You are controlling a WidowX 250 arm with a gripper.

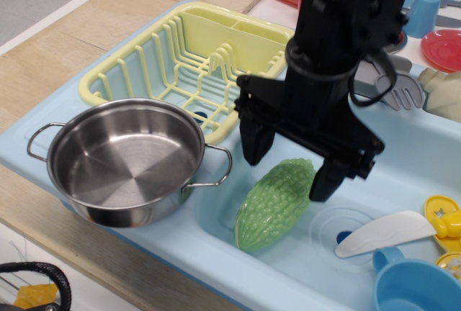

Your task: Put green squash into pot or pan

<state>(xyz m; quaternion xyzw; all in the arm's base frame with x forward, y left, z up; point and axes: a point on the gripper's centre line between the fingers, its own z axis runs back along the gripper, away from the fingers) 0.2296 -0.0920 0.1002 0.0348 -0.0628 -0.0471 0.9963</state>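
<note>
The green squash [274, 204] lies in the light-blue sink basin, light green, bumpy, with pointed ends, slanting from lower left to upper right. The shiny steel pot [124, 160] stands on the sink's left ledge, empty, with two wire loop handles. My black gripper [288, 168] hangs open just above the squash's upper right end, one finger [255, 144] to the left and the other finger [325, 179] to the right of it. It holds nothing.
A yellow dish rack [189, 66] stands behind the pot. A white plastic knife [383, 233], a blue cup [412, 286] and yellow pieces [443, 217] lie at the right of the sink [216, 235]. Toy dishes and a grey fork [403, 91] are behind.
</note>
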